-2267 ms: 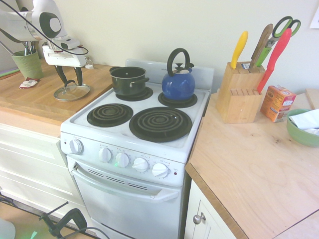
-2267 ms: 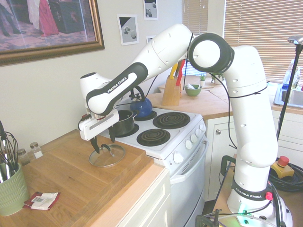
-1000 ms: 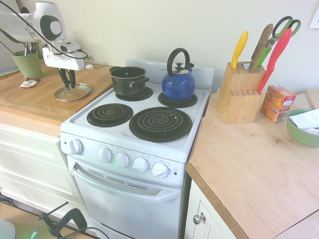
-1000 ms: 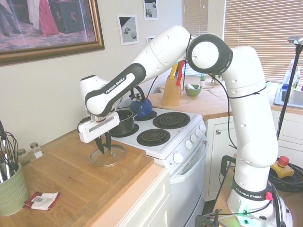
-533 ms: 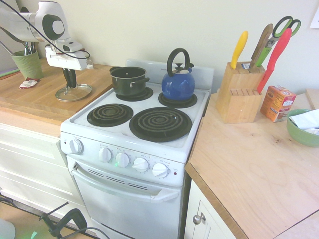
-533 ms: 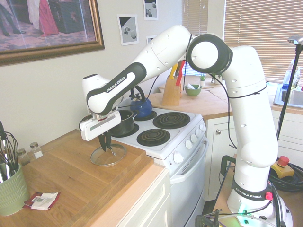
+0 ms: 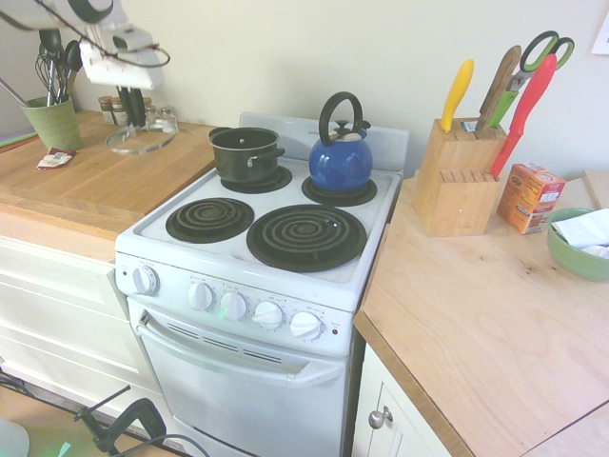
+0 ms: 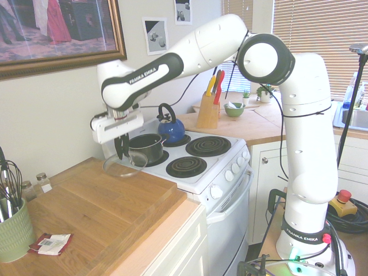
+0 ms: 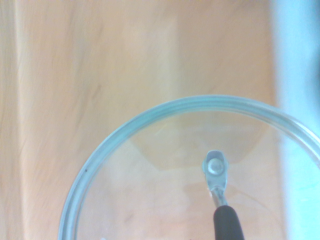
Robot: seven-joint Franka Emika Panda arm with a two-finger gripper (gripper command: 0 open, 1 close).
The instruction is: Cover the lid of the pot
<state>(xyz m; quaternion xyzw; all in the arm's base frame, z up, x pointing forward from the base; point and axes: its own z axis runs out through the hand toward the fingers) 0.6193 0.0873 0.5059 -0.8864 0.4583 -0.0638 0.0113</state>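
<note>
My gripper point(image 7: 134, 118) is shut on the black handle of the clear glass lid point(image 7: 141, 142), which hangs level in the air above the wooden counter point(image 7: 86, 186), left of the stove. In the second exterior view the gripper point(image 8: 122, 153) holds the lid point(image 8: 123, 165) just beside the pot. The pot point(image 7: 245, 152), small, black and uncovered, sits on the back left burner; it also shows behind the lid as the pot point(image 8: 148, 147). The wrist view looks down through the lid point(image 9: 150, 165) at the counter, with the handle's black end point(image 9: 228, 224) at the bottom.
A blue kettle point(image 7: 341, 157) stands on the back right burner, next to the pot. The two front burners point(image 7: 304, 236) are bare. A knife block point(image 7: 457, 176), an orange box point(image 7: 529, 196) and a green bowl point(image 7: 577, 246) are on the right counter. A green utensil cup point(image 7: 52, 122) stands far left.
The gripper finished shutting on the lid's handle and lifted the lid off the wooden counter, carrying it up and a little toward the stove.
</note>
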